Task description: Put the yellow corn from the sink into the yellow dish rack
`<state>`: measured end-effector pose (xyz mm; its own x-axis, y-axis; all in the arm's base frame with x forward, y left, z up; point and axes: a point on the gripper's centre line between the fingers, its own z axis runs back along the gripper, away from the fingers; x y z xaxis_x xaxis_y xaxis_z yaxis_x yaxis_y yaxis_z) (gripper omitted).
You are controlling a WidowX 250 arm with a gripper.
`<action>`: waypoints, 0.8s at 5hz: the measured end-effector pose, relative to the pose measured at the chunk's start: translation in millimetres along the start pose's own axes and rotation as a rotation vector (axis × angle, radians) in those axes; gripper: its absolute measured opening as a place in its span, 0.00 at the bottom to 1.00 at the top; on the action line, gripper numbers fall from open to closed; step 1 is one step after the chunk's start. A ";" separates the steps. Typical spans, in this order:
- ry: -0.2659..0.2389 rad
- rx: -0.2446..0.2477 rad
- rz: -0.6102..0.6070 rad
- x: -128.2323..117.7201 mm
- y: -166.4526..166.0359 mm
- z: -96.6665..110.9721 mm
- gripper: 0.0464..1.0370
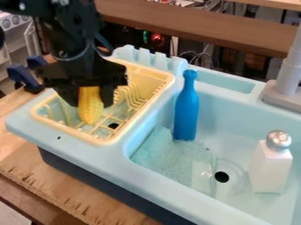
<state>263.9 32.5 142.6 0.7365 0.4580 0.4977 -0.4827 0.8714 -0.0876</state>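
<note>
We see a wooden tabletop [42, 176] stretching below and left of the end effector [92, 103], its surface marked by dark nicks. Directly on it, under the end effector and reaching rightward, we find a light-blue toy sink [111, 157] with a dark base.

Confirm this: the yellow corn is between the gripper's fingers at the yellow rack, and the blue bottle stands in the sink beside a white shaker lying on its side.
Not quite: the camera view shows the white shaker standing upright. The rest is right.
</note>
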 end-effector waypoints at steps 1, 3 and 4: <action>0.010 0.017 0.050 -5.3 7.1 -12.3 0.67; 0.054 0.056 0.102 -15.5 25.9 -27.7 0.74; 0.068 0.018 0.115 -17.1 25.7 -26.6 0.94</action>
<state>251.6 51.7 108.9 0.7060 0.5658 0.4259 -0.5735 0.8096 -0.1249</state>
